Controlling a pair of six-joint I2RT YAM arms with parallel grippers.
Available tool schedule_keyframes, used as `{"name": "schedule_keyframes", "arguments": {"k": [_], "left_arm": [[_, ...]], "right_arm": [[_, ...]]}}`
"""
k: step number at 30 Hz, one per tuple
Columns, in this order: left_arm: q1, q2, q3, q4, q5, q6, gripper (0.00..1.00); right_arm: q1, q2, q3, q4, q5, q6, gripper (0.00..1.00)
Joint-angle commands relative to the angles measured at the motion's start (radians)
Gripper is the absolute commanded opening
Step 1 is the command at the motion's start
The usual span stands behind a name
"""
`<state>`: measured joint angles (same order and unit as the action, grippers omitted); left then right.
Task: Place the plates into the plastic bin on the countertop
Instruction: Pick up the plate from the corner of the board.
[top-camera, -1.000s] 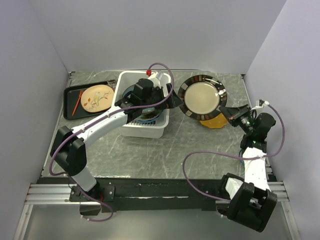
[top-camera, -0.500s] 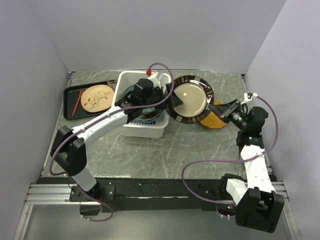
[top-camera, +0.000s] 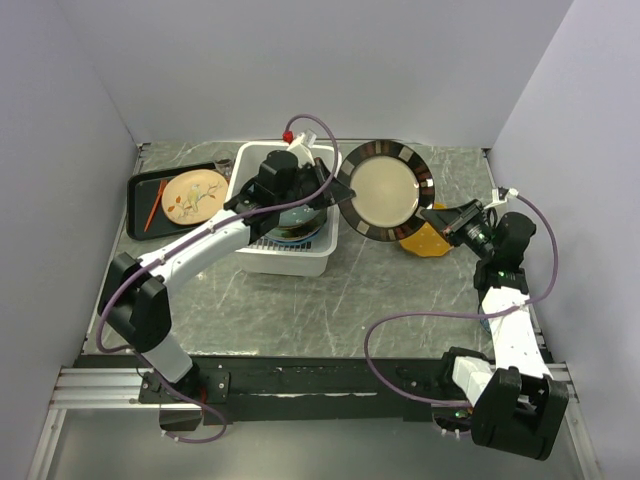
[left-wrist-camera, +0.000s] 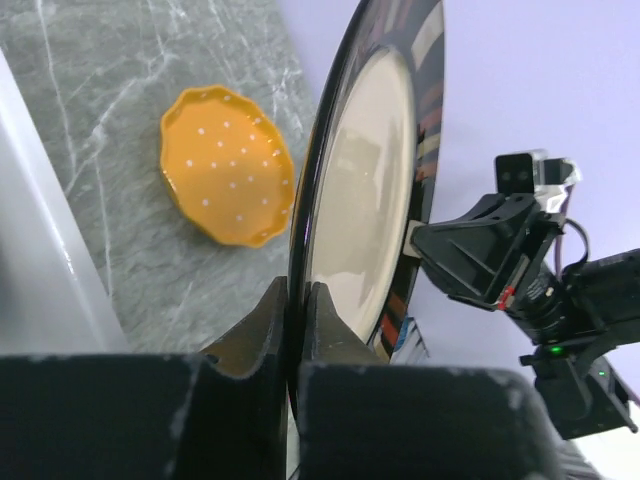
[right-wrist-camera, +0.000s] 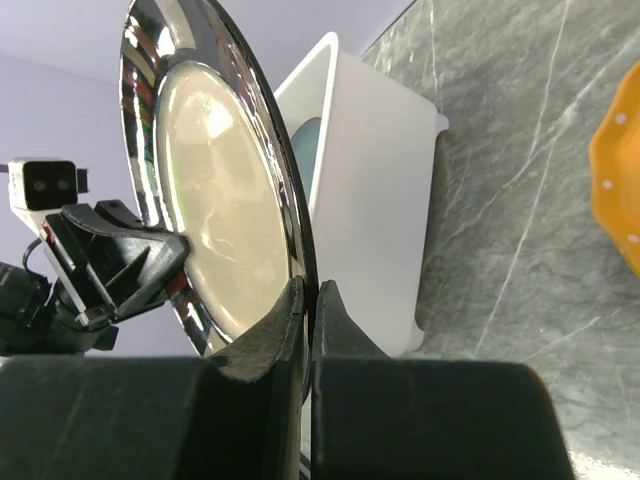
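Note:
A tan plate with a glossy dark rim (top-camera: 385, 190) hangs tilted above the countertop (top-camera: 330, 300), just right of the white plastic bin (top-camera: 285, 262). My left gripper (top-camera: 340, 193) is shut on its left rim and my right gripper (top-camera: 435, 213) on its right rim. In the left wrist view the jaws (left-wrist-camera: 297, 300) pinch the plate (left-wrist-camera: 370, 190) edge-on; the right wrist view shows the same for the right gripper (right-wrist-camera: 310, 300) and plate (right-wrist-camera: 220, 200). An orange dotted plate (top-camera: 422, 245) lies on the countertop, partly under the held one. A dark teal plate (top-camera: 290, 228) sits in the bin.
A black tray (top-camera: 140, 205) at the back left carries a peach flowered plate (top-camera: 195, 195) and a red stick (top-camera: 152, 205). A small glass (top-camera: 222, 158) stands behind it. Lavender walls close in the left, back and right sides.
My left gripper has closed on the tan plate's left rim. The right arm carried the plate left towards the bin, and both grippers now hold it.

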<state>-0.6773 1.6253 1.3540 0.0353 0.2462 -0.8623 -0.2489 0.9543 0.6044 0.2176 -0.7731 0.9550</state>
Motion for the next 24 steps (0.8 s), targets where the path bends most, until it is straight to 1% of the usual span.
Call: {"name": "schedule_keyframes", "arguments": {"k": [1,8,10,15,16,18,19,21,22,24], "left_arm": [[-0.027,-0.002,-0.001,0.009,0.015,0.083,0.01],[-0.027,-0.008,-0.006,0.009,0.011,0.083,0.01],[-0.027,-0.008,-0.004,0.011,0.008,0.08,0.01],[-0.027,-0.012,-0.006,0.006,-0.002,0.08,0.01],[-0.027,-0.013,-0.007,0.006,-0.002,0.082,0.01],[-0.027,-0.015,-0.007,0.006,-0.004,0.082,0.01],[-0.027,-0.015,-0.004,0.005,-0.005,0.082,0.01],[-0.027,-0.015,-0.003,0.003,-0.005,0.083,0.01],[-0.027,-0.015,-0.003,0.002,-0.005,0.083,0.01],[-0.027,-0.013,-0.001,0.002,-0.005,0.083,0.01]], "right_arm": [[0.025,-0.022,0.08,0.175,-0.075,0.037,0.0],[0.026,-0.02,0.093,0.134,-0.063,0.002,0.0],[0.025,-0.014,0.094,0.141,-0.066,0.007,0.03],[0.026,0.0,0.095,0.144,-0.078,0.002,0.19],[0.025,0.001,0.094,0.15,-0.078,0.005,0.33],[0.025,0.001,0.089,0.152,-0.074,0.005,0.49],[0.025,0.0,0.089,0.141,-0.072,0.002,0.65],[0.026,-0.003,0.097,0.112,-0.054,-0.021,0.78],[0.026,-0.003,0.1,0.086,-0.049,-0.03,0.87],[0.025,-0.011,0.106,0.065,-0.026,-0.054,0.94]]}}
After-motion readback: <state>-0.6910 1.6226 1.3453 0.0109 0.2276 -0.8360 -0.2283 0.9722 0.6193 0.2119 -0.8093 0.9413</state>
